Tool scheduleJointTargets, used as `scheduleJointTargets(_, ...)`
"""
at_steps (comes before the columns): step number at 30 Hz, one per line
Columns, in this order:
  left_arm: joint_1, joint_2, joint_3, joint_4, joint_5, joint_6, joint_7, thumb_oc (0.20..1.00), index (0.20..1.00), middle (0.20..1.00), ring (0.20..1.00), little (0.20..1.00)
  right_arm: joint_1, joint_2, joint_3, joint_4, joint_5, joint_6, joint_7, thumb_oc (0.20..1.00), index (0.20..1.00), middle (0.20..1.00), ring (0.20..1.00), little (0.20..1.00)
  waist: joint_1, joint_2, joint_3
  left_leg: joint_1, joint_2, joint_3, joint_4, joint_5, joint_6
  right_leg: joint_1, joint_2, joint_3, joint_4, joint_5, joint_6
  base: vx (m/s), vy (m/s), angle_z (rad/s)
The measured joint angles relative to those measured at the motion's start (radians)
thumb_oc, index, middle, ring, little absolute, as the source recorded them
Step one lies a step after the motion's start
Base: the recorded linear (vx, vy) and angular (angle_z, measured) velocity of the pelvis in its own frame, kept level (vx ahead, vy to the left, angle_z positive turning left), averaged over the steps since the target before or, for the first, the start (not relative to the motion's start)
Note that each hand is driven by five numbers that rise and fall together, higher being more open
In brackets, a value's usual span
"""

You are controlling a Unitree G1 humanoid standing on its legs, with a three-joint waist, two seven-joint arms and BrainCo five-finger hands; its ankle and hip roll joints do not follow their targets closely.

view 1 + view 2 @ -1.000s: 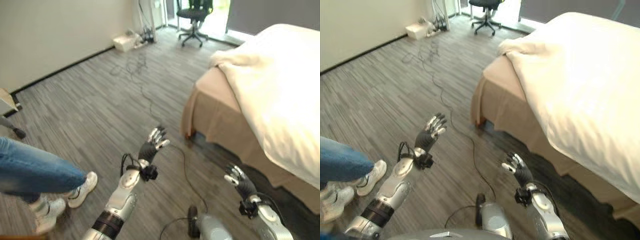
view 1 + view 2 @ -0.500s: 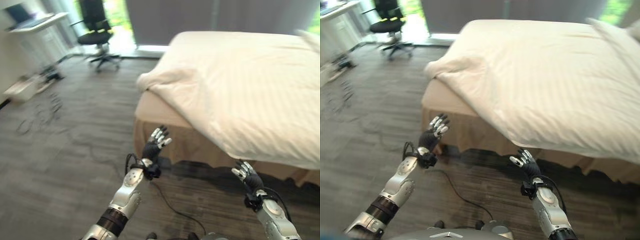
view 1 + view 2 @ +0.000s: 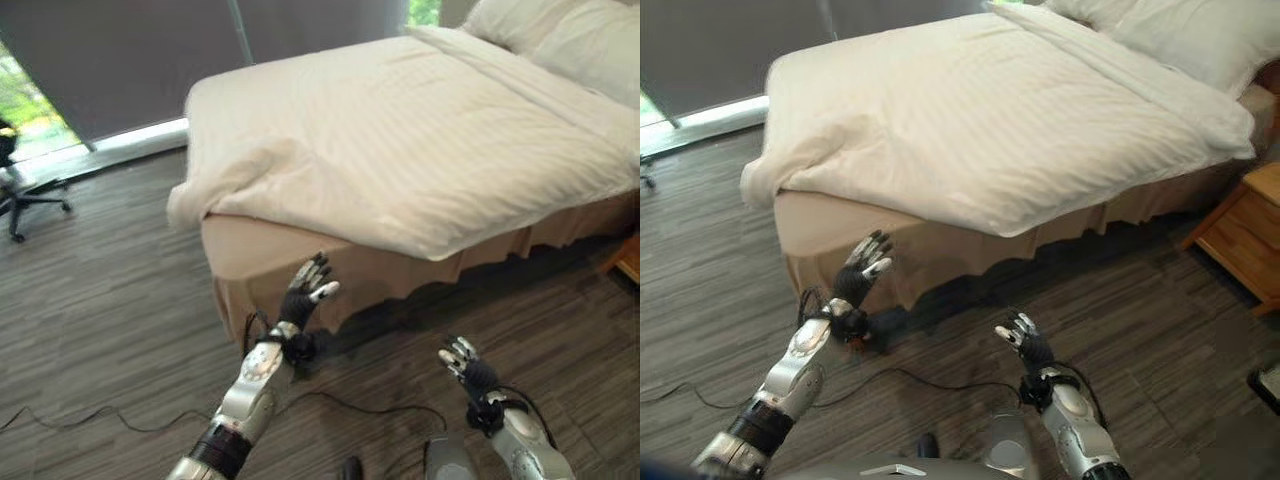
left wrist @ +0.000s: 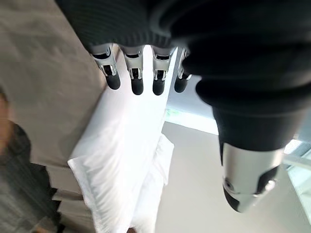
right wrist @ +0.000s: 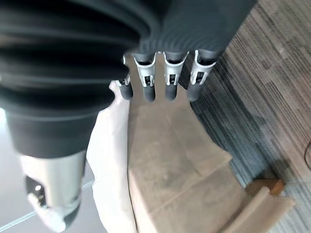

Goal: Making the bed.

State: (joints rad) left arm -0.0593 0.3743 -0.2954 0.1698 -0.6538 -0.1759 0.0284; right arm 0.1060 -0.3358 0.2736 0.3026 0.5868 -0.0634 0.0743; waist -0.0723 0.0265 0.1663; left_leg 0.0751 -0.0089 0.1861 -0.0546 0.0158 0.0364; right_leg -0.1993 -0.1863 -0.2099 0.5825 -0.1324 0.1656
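At the far left I am seeing an office chair [image 3: 22, 190] sitting on the wood-grain floor [image 3: 110, 330] by the bright window strip. Moving right, my left robot hand [image 3: 305, 292] is hovering in front of the bed's near corner with its fingers spread straight and holding nothing, close to the tan bed skirt [image 3: 270, 265] but apart from it as far as I can judge. The bed [image 3: 970, 120] is taking up the middle of the scene, and the white duvet [image 3: 400, 150] is lying across it with its near-left corner bunched and folded back, leaving a strip of tan mattress side showing beneath. My right robot hand [image 3: 1020, 338] is hanging lower over the floor, well short of the bed, fingers also relaxed and wide with nothing in them. Further right, pillows [image 3: 1170, 35] are resting at the head of the bed, and a wooden nightstand [image 3: 1240, 235] is standing just beside it at the right edge.
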Motion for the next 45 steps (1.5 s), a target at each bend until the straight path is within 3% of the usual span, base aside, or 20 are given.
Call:
scheduleJointTargets(2,0.016,0.003,0.013,-0.001,0.0,0.01,0.0,1.0,1.0,1.0,1.0,1.0,-0.001,-0.002,-0.004,-0.011,0.001,-0.001,-0.001,1.0,1.0,1.0,1.0,1.0,-0.01,-0.022,-0.006,-0.014,0.003,0.04,-0.002,0.012,-0.014,0.065,0.037,-0.009,-0.114,-0.022,-0.018,-0.05,-0.069,-0.63)
scheduleJointTargets(4,0.045,-0.015,0.035,-0.001,-0.001,0.014,-0.001,1.0,1.0,1.0,1.0,1.0,-0.011,0.001,-0.002,-0.008,0.002,-0.006,-0.001,1.0,1.0,1.0,1.0,1.0,-0.004,-0.038,-0.017,-0.015,0.011,0.075,-0.014,0.011,-0.035,0.152,0.079,-0.007,-0.361,-0.017,-0.066,0.01,-0.063,-0.61)
scheduleJointTargets(9,0.077,-0.032,0.031,-0.01,-0.01,0.015,-0.008,1.0,1.0,1.0,1.0,1.0,-0.013,-0.043,0.007,-0.027,0.001,-0.005,0.0,1.0,1.0,1.0,1.0,1.0,0.001,-0.032,-0.026,-0.014,0.051,0.082,-0.004,0.019,-0.044,0.179,0.138,0.019,-0.446,0.028,-0.103,0.0,-0.055,-0.18)
scheduleJointTargets(15,0.097,-0.06,0.007,-0.009,-0.04,0.027,-0.015,1.0,1.0,1.0,1.0,1.0,-0.016,-0.072,0.004,-0.008,0.011,-0.004,-0.002,1.0,1.0,1.0,1.0,1.0,0.024,-0.019,-0.03,-0.088,0.048,-0.087,0.135,0.023,-0.048,0.17,0.127,0.039,-0.43,0.023,-0.122,-0.07,0.039,-0.1)
scheduleJointTargets(16,0.09,-0.059,0.01,0.0,-0.043,0.026,-0.015,1.0,1.0,1.0,1.0,1.0,-0.026,-0.08,0.019,-0.009,-0.011,0.001,0.0,1.0,1.0,1.0,1.0,1.0,0.03,-0.042,-0.016,-0.11,0.047,-0.125,0.183,0.026,-0.062,0.172,0.098,0.053,-0.425,0.028,-0.15,0.02,0.172,-0.28)
scheduleJointTargets(18,0.089,-0.058,0.009,0.004,-0.044,0.025,-0.014,1.0,1.0,1.0,1.0,1.0,-0.024,-0.085,0.01,-0.013,-0.042,0.0,-0.001,1.0,1.0,1.0,1.0,1.0,0.023,-0.042,-0.017,-0.115,0.089,-0.176,0.198,0.016,-0.077,0.186,0.088,0.056,-0.436,0.034,-0.152,0.07,0.201,-0.16)
scheduleJointTargets(22,0.081,-0.062,0.007,0.006,-0.046,0.023,-0.007,1.0,1.0,1.0,1.0,1.0,-0.022,-0.11,-0.002,-0.012,-0.042,-0.002,-0.004,1.0,1.0,1.0,1.0,1.0,0.02,-0.021,-0.023,-0.102,0.218,-0.268,0.141,0.022,-0.083,0.156,0.084,0.106,-0.405,0.019,-0.111,0.1,0.24,-0.21)
scheduleJointTargets(25,0.052,-0.063,0.003,0.024,-0.049,0.023,0.0,1.0,1.0,1.0,1.0,1.0,-0.018,-0.113,-0.014,-0.009,-0.039,-0.002,-0.005,1.0,1.0,1.0,1.0,1.0,0.022,-0.014,-0.017,-0.105,0.27,-0.316,0.094,0.027,-0.093,0.149,0.052,0.125,-0.388,0.013,-0.081,0.13,0.357,-0.1)
scheduleJointTargets(28,0.051,-0.075,-0.009,0.052,-0.05,0.016,0.0,1.0,1.0,1.0,1.0,1.0,-0.009,-0.142,-0.049,0.007,-0.04,-0.007,-0.006,1.0,1.0,1.0,1.0,1.0,0.03,0.035,-0.02,-0.118,0.287,-0.357,0.149,0.062,-0.097,0.139,-0.006,0.181,-0.337,-0.016,0.005,0.19,0.519,-0.35)
scheduleJointTargets(29,0.055,-0.075,-0.01,0.055,-0.049,0.015,-0.002,1.0,1.0,1.0,1.0,1.0,-0.008,-0.148,-0.051,0.011,-0.04,-0.007,-0.004,1.0,1.0,1.0,1.0,1.0,0.028,0.03,-0.019,-0.11,0.282,-0.385,0.16,0.003,-0.171,0.128,-0.032,0.209,-0.334,-0.017,0.027,0.16,0.546,-0.52)
scheduleJointTargets(30,0.05,-0.075,-0.006,0.065,-0.049,0.014,-0.001,1.0,1.0,1.0,1.0,1.0,-0.006,-0.148,-0.056,0.018,-0.039,-0.008,-0.004,1.0,1.0,1.0,1.0,1.0,0.024,0.027,-0.019,-0.105,0.236,-0.404,0.177,-0.085,-0.227,0.123,-0.075,0.232,-0.349,-0.003,0.051,0.14,0.557,-0.34)
scheduleJointTargets(31,0.034,-0.073,0.004,0.067,-0.049,0.013,-0.001,1.0,1.0,1.0,1.0,1.0,-0.001,-0.145,-0.059,0.022,-0.039,-0.006,-0.002,1.0,1.0,1.0,1.0,1.0,0.017,0.018,-0.016,-0.111,0.19,-0.402,0.187,-0.164,-0.227,0.12,-0.121,0.25,-0.365,0.016,0.067,0.1,0.37,-0.18)
scheduleJointTargets(32,0.013,-0.053,0.016,0.071,-0.05,0.013,-0.001,1.0,1.0,1.0,1.0,1.0,-0.002,-0.113,-0.059,0.037,-0.04,0.001,-0.002,1.0,1.0,1.0,1.0,1.0,0.027,-0.027,-0.001,-0.115,0.129,-0.372,0.21,-0.181,-0.218,0.127,-0.177,0.264,-0.383,0.035,0.061,0.12,0.771,-0.05)
scheduleJointTargets(36,-0.006,0.039,0.002,0.071,-0.046,0.011,0.0,1.0,1.0,1.0,1.0,1.0,0.029,-0.003,-0.053,0.018,-0.04,0.006,-0.005,1.0,1.0,1.0,1.0,1.0,0.045,-0.084,-0.006,-0.084,0.077,-0.302,0.195,-0.173,-0.161,0.151,-0.234,0.269,-0.384,0.17,0.02,0.04,0.625,-0.29)
scheduleJointTargets(37,-0.012,0.071,-0.001,0.069,-0.045,0.009,0.002,1.0,1.0,1.0,1.0,1.0,0.018,0.044,-0.069,0.014,-0.036,-0.001,-0.014,1.0,1.0,1.0,1.0,1.0,0.047,-0.096,-0.009,-0.088,0.056,-0.264,0.213,-0.18,-0.142,0.123,-0.24,0.279,-0.374,0.213,0.054,-0.04,0.519,-0.73)
scheduleJointTargets(41,-0.008,0.065,-0.027,0.063,-0.03,0.013,-0.011,1.0,1.0,1.0,1.0,1.0,0.011,0.043,-0.062,0.008,0.007,-0.009,-0.023,1.0,1.0,1.0,1.0,1.0,0.013,-0.051,0.005,-0.091,0.041,-0.155,0.216,-0.192,-0.08,0.057,-0.246,0.2,-0.378,0.399,-0.025,-0.12,0.59,-0.65)
scheduleJointTargets(42,-0.007,0.056,-0.027,0.065,-0.029,0.014,-0.016,1.0,1.0,1.0,1.0,1.0,0.019,0.025,-0.055,0.01,0.007,-0.007,-0.018,1.0,1.0,1.0,1.0,1.0,0.01,-0.036,0.006,-0.088,0.059,-0.142,0.205,-0.193,-0.071,0.04,-0.238,0.201,-0.38,0.44,-0.026,-0.11,0.375,-0.38)
scheduleJointTargets(43,-0.009,0.058,-0.028,0.063,-0.028,0.014,-0.026,1.0,1.0,1.0,1.0,1.0,0.031,0.02,-0.043,0.019,0.006,-0.002,-0.01,1.0,1.0,1.0,1.0,1.0,0.004,-0.037,0.004,-0.084,0.054,-0.121,0.198,-0.186,-0.06,0.028,-0.219,0.205,-0.364,0.419,0.003,-0.11,0.374,-0.37)
scheduleJointTargets(44,-0.005,0.056,-0.019,0.062,-0.026,0.013,-0.029,1.0,1.0,1.0,1.0,1.0,0.045,0.027,-0.041,0.017,0.003,0.0,-0.005,1.0,1.0,1.0,1.0,1.0,0.016,-0.045,0.007,-0.087,0.055,-0.1,0.209,-0.18,-0.053,0.02,-0.205,0.128,-0.341,0.442,-0.019,-0.06,0.171,-0.8)
scheduleJointTargets(45,0.017,0.058,-0.004,0.06,-0.023,0.014,-0.031,1.0,1.0,1.0,1.0,1.0,0.043,0.029,-0.026,0.021,0.002,0.001,0.001,1.0,1.0,1.0,1.0,1.0,0.042,-0.031,0.01,-0.076,0.095,-0.071,0.2,-0.182,-0.053,-0.017,-0.195,0.089,-0.322,0.421,-0.017,-0.16,0.398,-0.51)
